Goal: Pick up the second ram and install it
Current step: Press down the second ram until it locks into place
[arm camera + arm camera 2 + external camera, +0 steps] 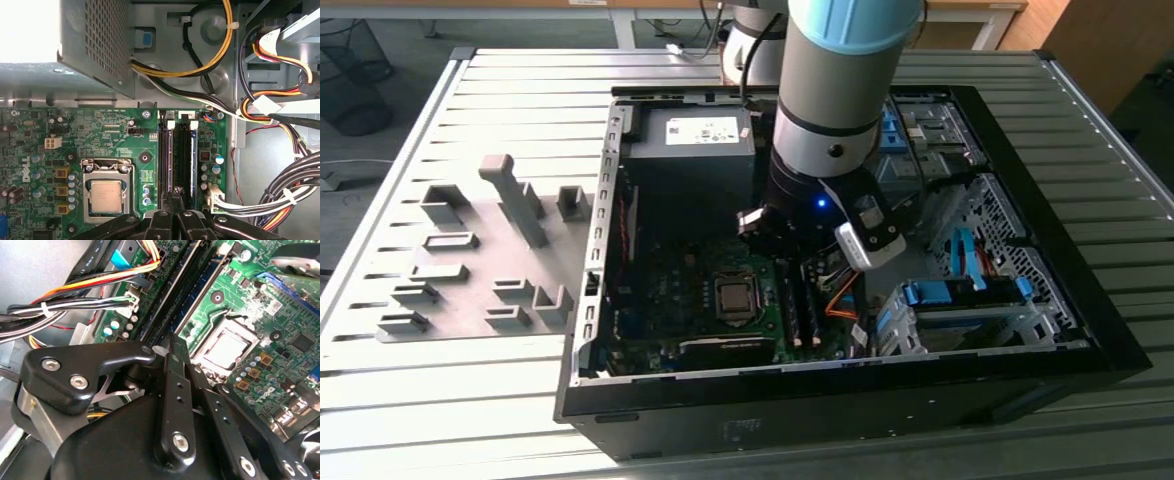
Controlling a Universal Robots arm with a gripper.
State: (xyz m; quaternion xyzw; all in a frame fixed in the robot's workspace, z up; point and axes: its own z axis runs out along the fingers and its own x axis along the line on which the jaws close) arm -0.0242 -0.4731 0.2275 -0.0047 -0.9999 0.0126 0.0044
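My gripper (781, 262) hangs inside the open computer case, low over the green motherboard (115, 145). Its black fingers (176, 371) are drawn together, with nothing visible between them. In both wrist views the tips sit right over the near end of two long dark memory slots (180, 160) with white end latches, beside the processor socket (106, 192). Long dark strips fill the slots (172, 290). I cannot tell the second ram apart from the slots. The arm's wrist hides the slots' far end in the exterior view.
Cable bundles (280, 195) run close beside the slots. The grey power supply box (97, 45) stands beyond them. Blue-latched drive bays (961, 295) fill the case at the exterior view's right. Grey holder blocks (520, 200) stand on the slatted table at the exterior view's left.
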